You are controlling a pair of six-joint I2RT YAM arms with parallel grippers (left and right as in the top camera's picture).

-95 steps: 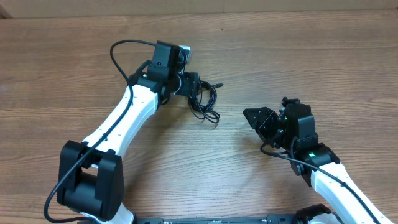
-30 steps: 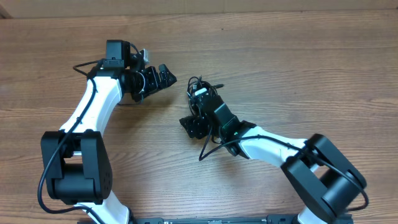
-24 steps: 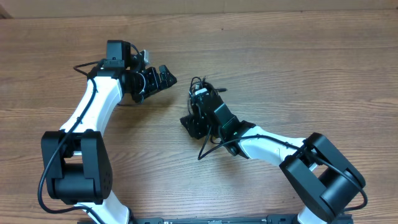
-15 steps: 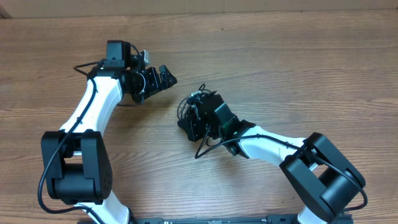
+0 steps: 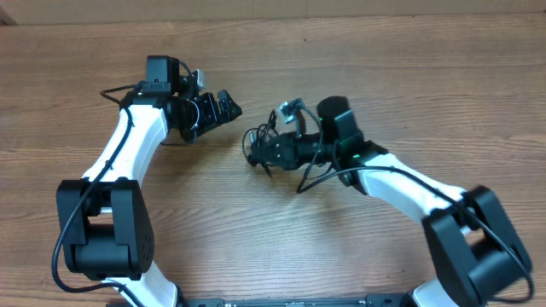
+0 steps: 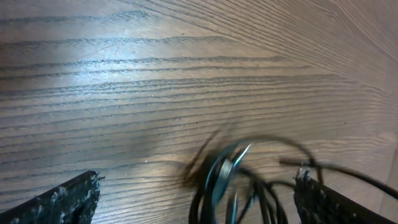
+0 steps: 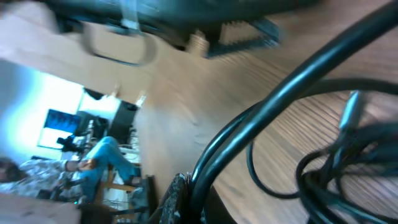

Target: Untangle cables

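The cables (image 5: 253,141) are a knotted bundle of thin black cords at mid table. My right gripper (image 5: 271,152) is shut on the bundle from the right, its wrist rolled over. In the right wrist view a cord loop (image 7: 280,99) is pinched between the two fingers, and more loops (image 7: 336,158) hang to the right, all blurred. My left gripper (image 5: 232,103) is open and empty, a short way up and left of the bundle. In the left wrist view its fingers (image 6: 65,200) stand wide apart, with the blurred cables (image 6: 249,174) on the table beyond them.
The bare wooden table (image 5: 384,77) runs to its far edge (image 5: 273,13). The right arm's own thicker wire (image 5: 311,179) loops below its wrist. The right wrist view looks sideways past the table at a room with a seated person (image 7: 102,162).
The left gripper let go of the bundle and drew back left, then stayed still. The right gripper came in, took the bundle, and has now rolled its wrist, dragging the cables slightly left.
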